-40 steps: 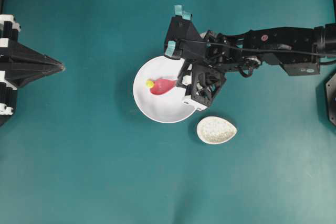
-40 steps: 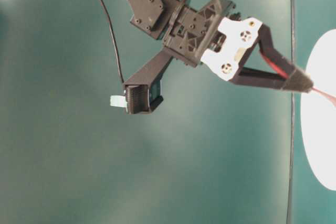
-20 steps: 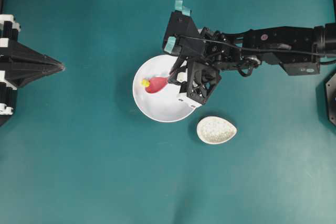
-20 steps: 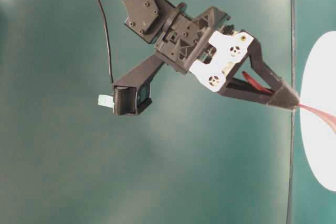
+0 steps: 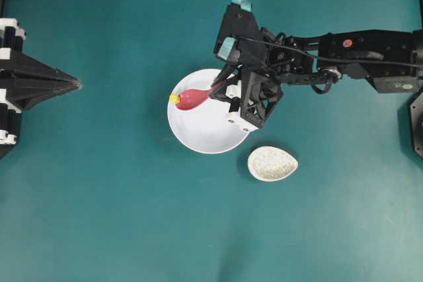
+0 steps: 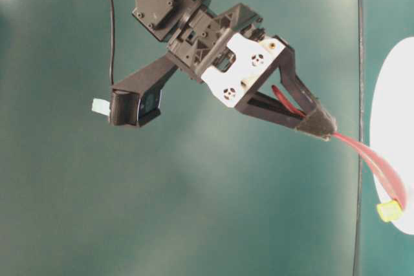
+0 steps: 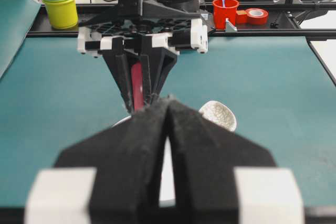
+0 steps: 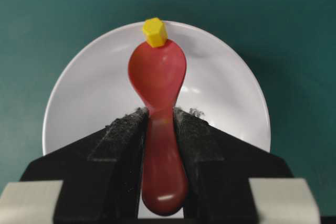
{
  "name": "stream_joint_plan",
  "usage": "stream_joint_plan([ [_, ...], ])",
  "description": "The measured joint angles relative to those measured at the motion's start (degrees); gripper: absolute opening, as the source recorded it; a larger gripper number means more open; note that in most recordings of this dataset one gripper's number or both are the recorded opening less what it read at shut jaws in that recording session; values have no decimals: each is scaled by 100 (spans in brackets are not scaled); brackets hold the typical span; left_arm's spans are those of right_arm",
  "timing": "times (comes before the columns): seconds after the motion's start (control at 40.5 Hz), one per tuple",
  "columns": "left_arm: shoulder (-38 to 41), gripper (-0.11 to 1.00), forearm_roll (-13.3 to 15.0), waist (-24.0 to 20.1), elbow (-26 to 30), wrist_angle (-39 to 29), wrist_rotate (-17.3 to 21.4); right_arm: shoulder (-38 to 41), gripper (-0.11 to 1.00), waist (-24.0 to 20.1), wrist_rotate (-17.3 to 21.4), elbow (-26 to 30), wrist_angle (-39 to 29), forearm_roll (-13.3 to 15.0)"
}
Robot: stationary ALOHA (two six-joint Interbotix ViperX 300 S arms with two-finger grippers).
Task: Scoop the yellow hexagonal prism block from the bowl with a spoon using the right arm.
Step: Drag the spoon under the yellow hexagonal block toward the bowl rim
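R gripper [image 8: 160, 129] pinching spoon [image 8: 157, 77] by handle, scoop out over bowl [image 5: 198, 133]. Yellow block [image 8: 155, 32] perched at scoop's front tip, over far-left rim – not seated in scoop. Judgement: lift begun, scoop not secure; you still need block settled in scoop & carried clear. Risk: block slips off tip, drops outside bowl. L gripper [image 7: 167, 129] parked well left, pads pressed together, out of way. Speckled dish [image 5: 272, 163] near bowl, lower right, not obstructing. Teal table [image 5: 99, 216] around.
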State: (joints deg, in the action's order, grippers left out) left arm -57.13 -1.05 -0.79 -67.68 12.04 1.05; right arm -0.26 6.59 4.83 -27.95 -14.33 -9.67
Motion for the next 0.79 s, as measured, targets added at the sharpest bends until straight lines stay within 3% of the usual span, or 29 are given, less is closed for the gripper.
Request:
stream_joint_plan([
  [0.791,-9,-1,0,9,0,0,0,-193,23,-62,0,-255,281,-53],
])
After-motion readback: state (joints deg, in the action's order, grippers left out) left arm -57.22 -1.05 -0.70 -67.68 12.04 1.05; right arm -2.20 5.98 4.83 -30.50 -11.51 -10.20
